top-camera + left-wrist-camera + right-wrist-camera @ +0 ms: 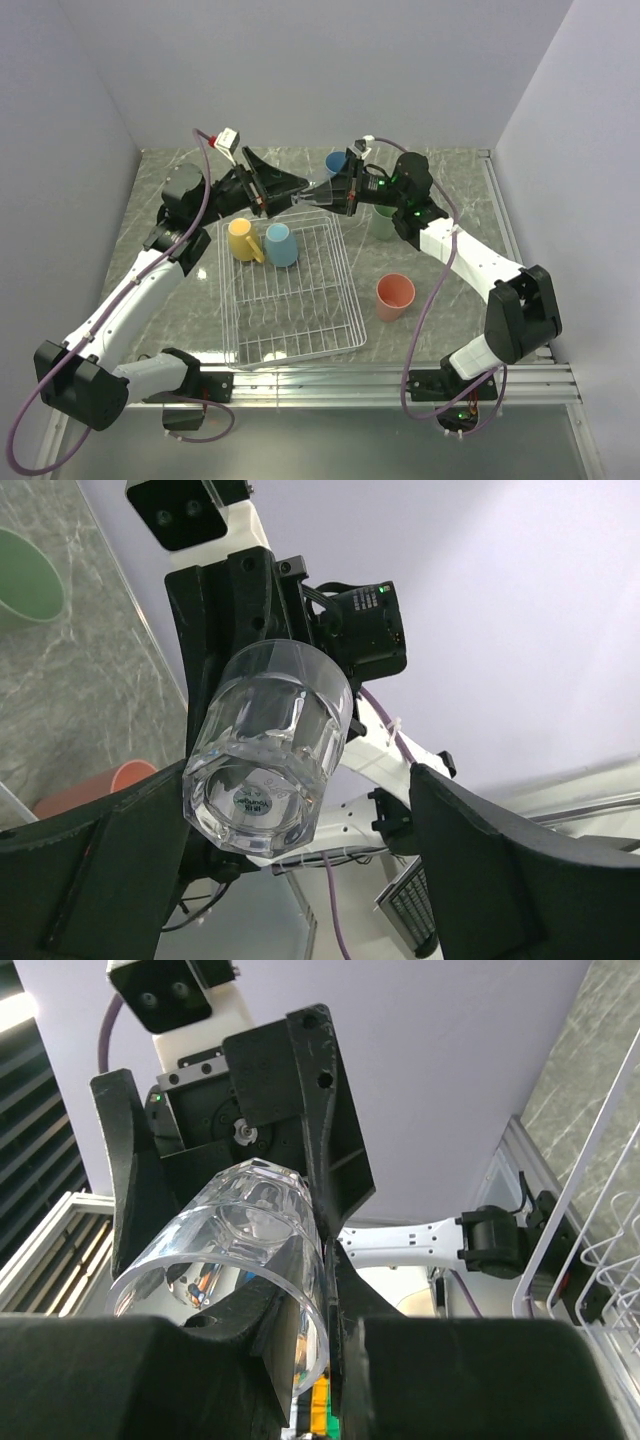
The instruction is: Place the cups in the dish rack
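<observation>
On the left, the left gripper (298, 190) reaches over the far edge of the dish rack (300, 320) with its fingers spread wide and grasping nothing, apparently poised to receive. Below it, in the rack's far left corner, the yellow mug (243, 240) and the light-blue mug (281, 244) sit side by side, so two cups are already loaded. In the air between the two grippers lies the clear tumbler (318, 191), tipped on its side with its base toward the left arm. The right gripper (338, 190) is clenched on it near the mouth, which reads as a handover so the left arm can set it into the rack. The top view gives only a faint glint of glass. The left wrist view shows the thick faceted base facing the camera between that arm's parted fingers, seemingly untouched, though one finger is close enough that I cannot be sure. The right wrist view shows the open rim pinched between its own fingers. Farther right on the table (450, 170) wait the blue cup (336, 162) at the far side, the green cup (383, 222) half hidden under the right arm, and the salmon cup (395, 297) beside the rack but apart from it.
</observation>
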Robot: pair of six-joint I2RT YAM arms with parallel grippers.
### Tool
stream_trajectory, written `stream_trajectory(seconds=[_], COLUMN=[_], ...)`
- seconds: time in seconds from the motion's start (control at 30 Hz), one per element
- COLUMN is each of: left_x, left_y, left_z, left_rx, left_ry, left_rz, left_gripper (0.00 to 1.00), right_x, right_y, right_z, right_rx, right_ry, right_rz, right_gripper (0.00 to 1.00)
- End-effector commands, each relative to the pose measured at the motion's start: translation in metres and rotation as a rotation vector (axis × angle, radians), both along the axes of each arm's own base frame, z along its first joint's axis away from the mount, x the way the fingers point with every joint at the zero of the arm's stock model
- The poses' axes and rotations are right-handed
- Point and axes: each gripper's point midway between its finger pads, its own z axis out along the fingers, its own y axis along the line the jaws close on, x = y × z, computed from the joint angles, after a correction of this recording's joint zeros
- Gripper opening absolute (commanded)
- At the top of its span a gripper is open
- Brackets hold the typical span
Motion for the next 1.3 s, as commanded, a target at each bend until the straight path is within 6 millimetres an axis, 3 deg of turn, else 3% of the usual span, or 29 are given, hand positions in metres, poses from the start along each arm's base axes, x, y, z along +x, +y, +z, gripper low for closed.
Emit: stream_trajectory(seconds=[0.0,0.13,0.2,0.33,0.5,0.6,0.67,0.7,0.73,0.77,0.8,0.83,0.93,0.97,1.0,1.03,1.07,1.1,1.17,1.2,1.27], left_x=[-0.016,-0.015,-0.016,-0.019,-0.02,-0.019,-0.017,-0.017,-0.016,-0.016,-0.015,-0.014,-0.008,-0.007,-0.006,-0.002,0.001,0.003,0.012,0.016,0.027], left_y=[0.001,0.001,0.001,0.0,0.001,0.001,0.001,0.001,0.001,0.001,0.001,0.001,-0.001,-0.002,-0.001,-0.003,-0.003,-0.002,-0.005,-0.005,-0.007], left_z=[0.03,0.026,0.026,0.027,0.031,0.032,0.03,0.033,0.033,0.031,0.034,0.035,0.034,0.03,0.038,0.033,0.032,0.035,0.028,0.031,0.017], left_rx=[-0.053,-0.027,-0.032,-0.042,-0.029,-0.025,-0.016,-0.014,-0.01,0.001,0.009,0.015,0.056,0.076,0.082,0.102,0.11,0.123,0.159,0.18,0.23], left_ry=[-0.119,-0.113,-0.114,-0.118,-0.126,-0.124,-0.115,-0.126,-0.127,-0.116,-0.131,-0.135,-0.135,-0.118,-0.157,-0.135,-0.137,-0.151,-0.137,-0.161,-0.126], left_rz=[-0.044,-0.047,-0.049,-0.064,-0.06,-0.051,-0.049,-0.048,-0.049,-0.048,-0.045,-0.046,-0.039,-0.044,-0.035,-0.037,-0.036,-0.03,-0.024,-0.012,-0.007], left_gripper=[0.9,0.86,0.78,0.55,0.04,0.0,0.0,0.0,0.0,0.0,0.0,0.0,0.0,0.0,0.0,0.0,0.0,0.0,0.0,0.0,0.0], right_x=[-0.005,-0.008,-0.007,-0.002,-0.004,-0.006,-0.006,-0.006,-0.004,-0.002,0.0,0.006,0.006,0.012,0.014,0.013,0.01,0.019,0.012,0.017,0.012], right_y=[0.006,0.015,0.017,0.018,0.019,0.018,0.018,0.017,0.016,0.012,0.008,0.0,-0.029,-0.051,-0.063,-0.08,-0.095,-0.121,-0.149,-0.17,-0.184], right_z=[0.024,0.024,0.027,0.024,0.026,0.025,0.017,0.013,0.017,0.001,-0.005,-0.003,-0.029,-0.026,-0.032,-0.049,-0.048,-0.055,-0.073,-0.078,-0.089], right_rx=[0.051,0.063,0.067,0.059,0.066,0.048,0.005,-0.027,-0.052,-0.133,-0.179,-0.204,-0.323,-0.333,-0.355,-0.397,-0.406,-0.427,-0.477,-0.492,-0.502], right_ry=[-0.069,-0.066,-0.07,-0.043,-0.046,-0.053,-0.024,-0.057,-0.076,-0.005,-0.053,-0.064,0.011,0.007,0.003,0.065,0.063,0.066,0.124,0.119,0.157], right_rz=[-0.003,0.015,0.005,-0.018,-0.006,0.0,-0.002,-0.008,-0.017,-0.033,-0.049,-0.075,-0.136,-0.2,-0.232,-0.265,-0.303,-0.372,-0.428,-0.478,-0.491], right_gripper=[0.0,0.0,0.0,0.0,0.0,0.02,0.21,0.38,0.45,0.51,0.58,0.59,0.61,0.61,0.61,0.61,0.62,0.62,0.62,0.62,0.62])
